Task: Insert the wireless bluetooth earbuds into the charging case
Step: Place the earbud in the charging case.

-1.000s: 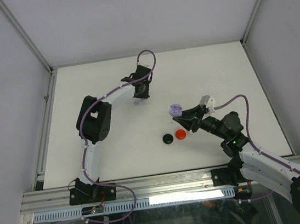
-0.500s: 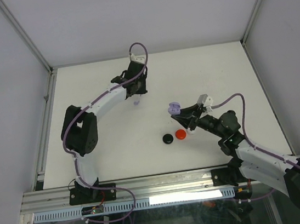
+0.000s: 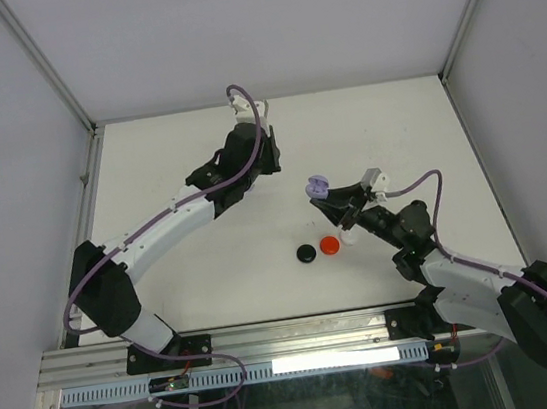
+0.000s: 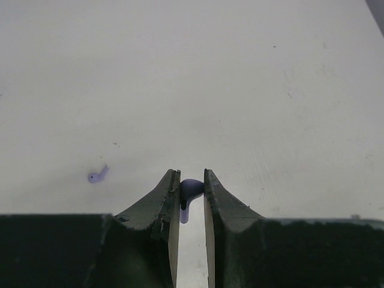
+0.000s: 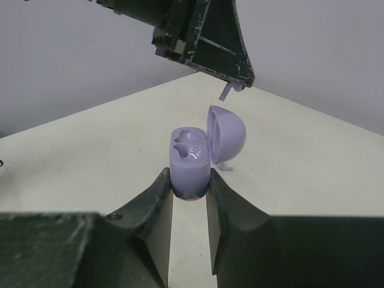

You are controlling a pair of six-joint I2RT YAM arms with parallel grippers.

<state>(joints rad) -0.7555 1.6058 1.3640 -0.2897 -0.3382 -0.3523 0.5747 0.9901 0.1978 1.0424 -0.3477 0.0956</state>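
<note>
Pinching a tiny short-stemmed lavender plastic earbud (image 4: 189, 191) firmly in the left gripper (image 4: 191, 176), at the lower centre of the left wrist view, stem pointing down. Clamping a round lavender plastic charging case (image 5: 191, 161) in the right gripper (image 5: 190, 181), at the centre of the right wrist view, with the lid tipped back and open. Showing both hollows in the case as empty. Hanging the pinched bud in the upper centre of that view, above and beyond the lid, apart from the case. Leaving a second lavender earbud (image 4: 96, 176) lying on the white table (image 4: 252, 72), at the left of the left wrist view. Leaving a black puck-shaped case (image 3: 306, 253) and a red puck-shaped case (image 3: 329, 245) side by side at the lower centre of the top view. Judging the job as barely begun: case opened and presented, one bud picked up, nothing seated yet. Remaining, most likely: lowering this bud into a hollow, then fetching and seating its partner.
</note>
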